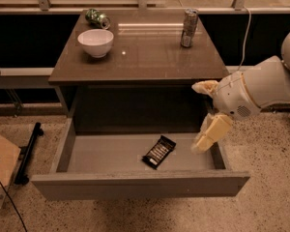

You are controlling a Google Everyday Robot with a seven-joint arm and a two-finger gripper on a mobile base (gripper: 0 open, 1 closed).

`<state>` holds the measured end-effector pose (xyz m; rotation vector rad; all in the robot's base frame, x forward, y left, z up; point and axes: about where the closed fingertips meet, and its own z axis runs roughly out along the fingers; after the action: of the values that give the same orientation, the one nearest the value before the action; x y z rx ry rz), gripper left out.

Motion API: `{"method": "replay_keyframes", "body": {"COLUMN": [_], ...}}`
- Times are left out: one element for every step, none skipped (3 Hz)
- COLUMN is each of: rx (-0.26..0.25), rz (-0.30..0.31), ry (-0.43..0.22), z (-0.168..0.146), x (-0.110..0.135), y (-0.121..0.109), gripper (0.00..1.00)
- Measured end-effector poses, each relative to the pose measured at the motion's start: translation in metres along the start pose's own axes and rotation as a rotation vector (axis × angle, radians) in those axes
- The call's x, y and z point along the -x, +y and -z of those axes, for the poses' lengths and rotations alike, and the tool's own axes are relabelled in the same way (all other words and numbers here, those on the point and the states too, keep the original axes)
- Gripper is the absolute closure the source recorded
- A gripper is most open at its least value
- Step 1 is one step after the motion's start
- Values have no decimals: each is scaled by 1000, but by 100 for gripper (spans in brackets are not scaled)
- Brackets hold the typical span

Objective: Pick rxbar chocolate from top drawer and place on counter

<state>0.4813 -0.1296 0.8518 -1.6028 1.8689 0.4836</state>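
Grey-brown glossy counter (145,57); speckled floor (273,197); pincer (198,117) spread wide at right of top drawer (135,185), rxbar chocolate (159,152) inside.

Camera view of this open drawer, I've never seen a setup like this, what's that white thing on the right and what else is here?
That white shape is a robot arm, ending in a cream two-finger gripper. One camera looks down at the scene from the front. The gripper hangs open over the right side of the pulled-out top drawer, holding nothing. In the drawer lies the rxbar chocolate, a flat black bar meant to go onto the counter. On the counter stand a white bowl and an upright can, with a green can on its side behind the bowl.
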Motion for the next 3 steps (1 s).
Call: {"method": "replay_keyframes", "body": {"rx": [20, 37, 78], "rz": [-1, -10, -50], "ry": [-36, -64, -88], "z": [-21, -39, -78], "x": [-2, -6, -20], "y": [-1, -3, -13], "gripper": [0, 0, 0]}}
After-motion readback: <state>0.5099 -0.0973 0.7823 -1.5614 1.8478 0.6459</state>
